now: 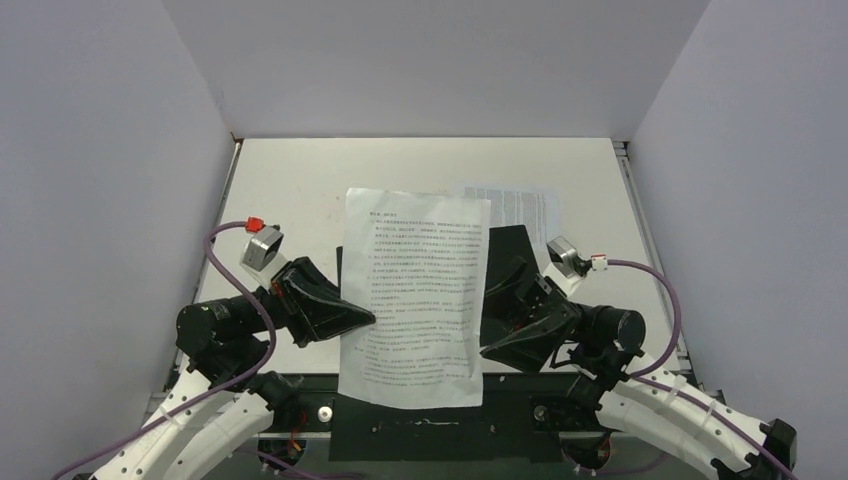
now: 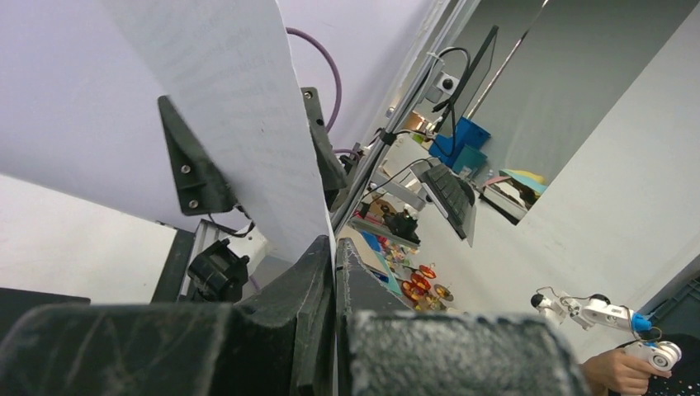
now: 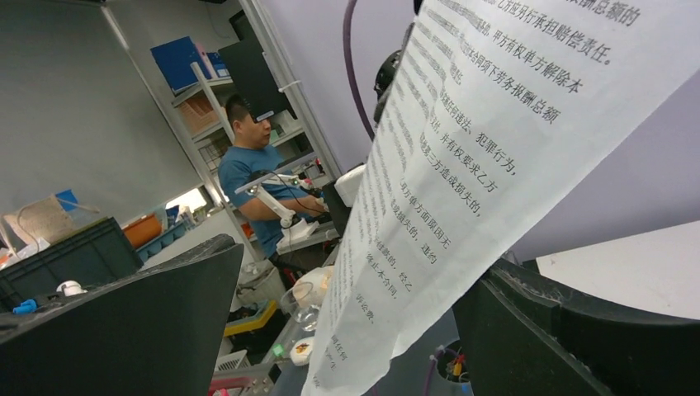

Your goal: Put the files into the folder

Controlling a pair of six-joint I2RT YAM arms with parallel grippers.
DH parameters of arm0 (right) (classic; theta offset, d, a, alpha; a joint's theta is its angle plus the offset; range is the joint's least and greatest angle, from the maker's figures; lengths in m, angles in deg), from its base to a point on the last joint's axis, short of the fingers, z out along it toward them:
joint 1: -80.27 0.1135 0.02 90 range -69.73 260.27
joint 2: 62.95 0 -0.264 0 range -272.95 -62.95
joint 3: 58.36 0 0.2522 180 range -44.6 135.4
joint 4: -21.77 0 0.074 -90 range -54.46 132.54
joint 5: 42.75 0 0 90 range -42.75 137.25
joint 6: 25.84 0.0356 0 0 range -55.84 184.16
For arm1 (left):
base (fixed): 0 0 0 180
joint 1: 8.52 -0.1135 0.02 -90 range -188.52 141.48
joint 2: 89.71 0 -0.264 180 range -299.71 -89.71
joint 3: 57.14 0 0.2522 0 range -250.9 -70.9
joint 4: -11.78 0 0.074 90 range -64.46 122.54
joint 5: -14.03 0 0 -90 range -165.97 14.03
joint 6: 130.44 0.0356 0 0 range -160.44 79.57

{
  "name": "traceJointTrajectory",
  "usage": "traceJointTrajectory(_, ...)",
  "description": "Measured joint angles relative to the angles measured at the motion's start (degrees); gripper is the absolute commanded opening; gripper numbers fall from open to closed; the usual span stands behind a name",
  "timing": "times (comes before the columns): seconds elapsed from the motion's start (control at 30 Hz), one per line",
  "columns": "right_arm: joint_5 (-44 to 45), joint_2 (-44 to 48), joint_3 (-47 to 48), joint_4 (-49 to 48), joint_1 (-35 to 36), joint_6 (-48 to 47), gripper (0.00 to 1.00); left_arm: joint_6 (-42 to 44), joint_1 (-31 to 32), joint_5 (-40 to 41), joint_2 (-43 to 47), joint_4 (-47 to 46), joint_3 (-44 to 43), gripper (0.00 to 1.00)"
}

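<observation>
One file [image 1: 415, 290], a white printed sheet, hangs lifted above the open black folder [image 1: 512, 248]. My left gripper [image 1: 368, 316] is shut on the sheet's left edge; in the left wrist view its jaws [image 2: 334, 247] pinch the paper [image 2: 239, 124]. My right gripper [image 1: 487, 345] is open at the sheet's right edge. In the right wrist view the sheet [image 3: 462, 165] passes between its spread fingers [image 3: 124, 322] without being gripped. The second file [image 1: 520, 205] lies flat on the table behind the folder, partly hidden by the lifted sheet.
The table [image 1: 290, 190] is walled by white panels at left, back and right. A metal rail [image 1: 625, 180] runs along its right edge. A black plate of the robot's stand lies between the two arm bases.
</observation>
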Motion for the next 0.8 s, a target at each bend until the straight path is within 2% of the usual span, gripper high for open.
traceJointTrajectory(0.2,0.0,2.5,0.9,3.8,0.0,-2.1,0.63,3.5,0.0,0.7,1.6,5.3,0.4,0.0)
traceJointTrajectory(0.37,0.3,2.6,2.2,9.9,0.0,-4.5,0.55,7.4,0.0,1.7,2.7,11.1,0.4,0.0)
traceJointTrajectory(0.7,2.1,2.3,6.6,22.4,0.0,-10.8,0.29,13.8,0.0,5.7,3.5,21.4,0.4,0.0)
traceJointTrajectory(0.8,3.0,1.6,7.5,25.8,0.0,-12.6,0.25,14.6,0.0,7.3,3.6,22.7,0.6,0.0)
